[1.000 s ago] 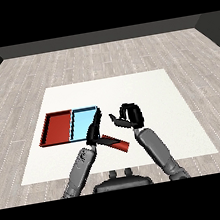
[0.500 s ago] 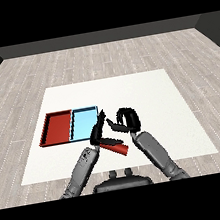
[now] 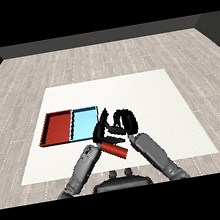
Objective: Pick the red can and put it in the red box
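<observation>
Red can (image 3: 115, 150) lies on its side on the white table (image 3: 151, 100), near edge, w/ its long axis running from upper left to lower right. It sits just right of the left forearm (image 3: 83, 167) and just near of both hands, so it's not upright and not lifted as far as I can tell.

Left hand (image 3: 101, 128) is above the can's far-left end, fingers mostly straight and pointing up/away, relaxed rather than wrapped. It touches or nearly touches the can end; can't tell which. Nothing held there.

Right hand (image 3: 124, 121) is just right of the left one, fingers curled over in a hook w/ thumb reaching left toward the can. Looks like curl w/o anything inside, since the can is below and near of it, not inside the curl. Probably shaping for a grasp from the far side.

Red tray (image 3: 58, 128) lies to the far left, light blue tray (image 3: 84, 123) touching its right side, between the can and the target. So the can must cross over the blue one; a lying can needs a wrap round its body before any lift.
</observation>
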`<state>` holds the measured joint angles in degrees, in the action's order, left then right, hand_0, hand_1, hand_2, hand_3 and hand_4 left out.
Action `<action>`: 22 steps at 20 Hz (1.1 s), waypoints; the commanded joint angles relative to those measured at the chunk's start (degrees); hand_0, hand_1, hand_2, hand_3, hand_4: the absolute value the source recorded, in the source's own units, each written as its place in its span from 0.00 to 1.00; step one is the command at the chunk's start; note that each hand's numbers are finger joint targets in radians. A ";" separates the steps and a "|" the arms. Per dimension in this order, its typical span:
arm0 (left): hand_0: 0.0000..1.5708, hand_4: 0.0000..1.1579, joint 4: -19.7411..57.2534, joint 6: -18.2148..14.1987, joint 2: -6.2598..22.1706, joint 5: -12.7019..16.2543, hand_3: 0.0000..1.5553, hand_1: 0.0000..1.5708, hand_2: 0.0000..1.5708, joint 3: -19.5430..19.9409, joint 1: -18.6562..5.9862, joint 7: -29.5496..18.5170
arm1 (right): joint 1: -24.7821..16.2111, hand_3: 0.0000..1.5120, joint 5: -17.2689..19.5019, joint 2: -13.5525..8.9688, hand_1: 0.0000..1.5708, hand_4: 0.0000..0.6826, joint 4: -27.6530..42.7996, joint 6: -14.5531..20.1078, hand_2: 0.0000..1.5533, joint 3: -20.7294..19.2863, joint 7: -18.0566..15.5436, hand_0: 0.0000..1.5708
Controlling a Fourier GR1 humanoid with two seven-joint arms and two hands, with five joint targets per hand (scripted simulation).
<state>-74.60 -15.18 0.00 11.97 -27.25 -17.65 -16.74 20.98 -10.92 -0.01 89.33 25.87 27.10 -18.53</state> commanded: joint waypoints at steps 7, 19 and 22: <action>0.00 0.00 -2.18 -1.78 0.01 3.63 0.00 0.00 0.00 -3.48 -1.17 2.25 | 5.77 0.93 -3.21 0.01 0.97 0.95 -1.65 4.60 0.94 4.55 1.54 0.97; 1.00 0.97 10.10 -20.96 0.00 15.70 0.95 1.00 0.99 -8.68 -11.73 -2.63 | 3.64 0.92 -3.04 0.01 0.95 0.96 -1.87 3.85 0.93 4.14 -0.47 0.95; 1.00 0.96 4.92 -15.80 0.00 10.32 0.95 1.00 1.00 -5.35 -1.88 -3.09 | 7.70 0.92 -6.21 0.01 0.95 0.95 -5.16 8.11 0.93 6.96 -0.72 0.95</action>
<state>-69.01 -30.55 0.00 22.66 -32.91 -22.68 -19.41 25.93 -15.57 0.00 84.81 30.81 31.97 -20.59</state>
